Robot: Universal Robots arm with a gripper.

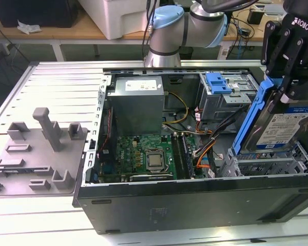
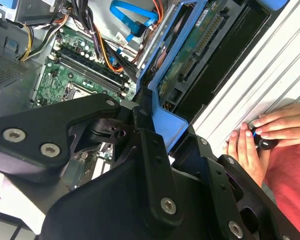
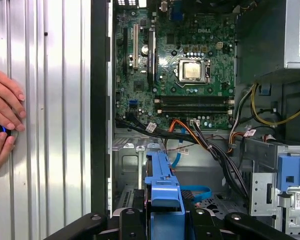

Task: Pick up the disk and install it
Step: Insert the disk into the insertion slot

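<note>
The disk [image 1: 285, 125] is a silver drive with a white-and-blue label and a blue rail frame [image 1: 250, 120]. It hangs tilted on edge over the metal drive bay [image 1: 267, 165] at the exterior view's right end of the open computer case. My gripper [image 1: 288, 87] is shut on the disk from above, its black fingers clamping the two faces. In the second wrist view the disk's green circuit-board underside [image 2: 190, 60] points down into the case beyond the gripper [image 2: 162, 137]. In the first wrist view the blue rail edge [image 3: 162, 182] stands between the gripper's [image 3: 162, 220] fingers.
The case holds a green motherboard [image 1: 149, 154], a grey power-supply box [image 1: 138, 100], orange and black cables [image 1: 205, 148], and a blue bracket [image 1: 218, 82] atop the rear drive cage. A grey fixture block [image 1: 41, 148] sits at the exterior view's left. A person's hands [image 3: 2, 115] rest on the ribbed table beside the case.
</note>
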